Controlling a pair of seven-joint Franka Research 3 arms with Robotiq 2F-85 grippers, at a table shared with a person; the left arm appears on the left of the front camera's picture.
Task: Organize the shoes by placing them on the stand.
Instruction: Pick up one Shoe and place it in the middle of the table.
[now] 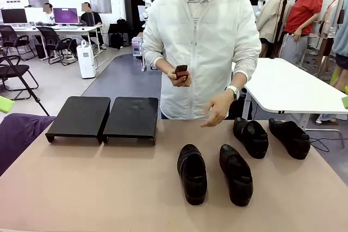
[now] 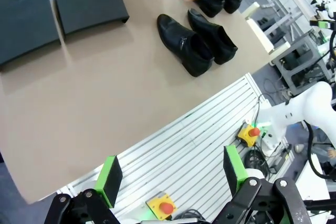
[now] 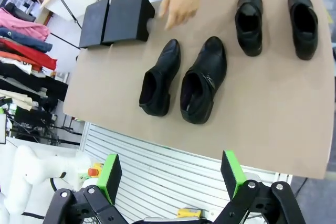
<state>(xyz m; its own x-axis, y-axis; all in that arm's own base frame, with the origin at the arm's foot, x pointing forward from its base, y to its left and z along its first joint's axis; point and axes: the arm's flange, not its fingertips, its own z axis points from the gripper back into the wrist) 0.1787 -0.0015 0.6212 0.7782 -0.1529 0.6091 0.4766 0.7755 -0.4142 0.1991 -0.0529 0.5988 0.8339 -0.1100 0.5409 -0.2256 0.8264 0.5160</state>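
Observation:
Four black loafers lie on the tan table. One pair, shoe (image 1: 192,173) and shoe (image 1: 235,173), sits near the middle front; they also appear as shoe (image 3: 160,77) and shoe (image 3: 203,79). The other pair, shoe (image 1: 250,136) and shoe (image 1: 289,137), lies at the far right. Two black stand platforms (image 1: 81,116) (image 1: 132,117) sit side by side at the far left, bare on top. My left gripper (image 2: 172,178) hangs open high over the table's near edge. My right gripper (image 3: 170,174) is open too, above the near edge, holding nothing.
A person in a white jacket stands at the far side, holding a small dark red object (image 1: 181,71) in one hand; the other hand (image 1: 217,109) hovers over the table near the far shoes. A white table (image 1: 293,88) stands behind at the right. A purple cloth (image 1: 16,134) lies at the left.

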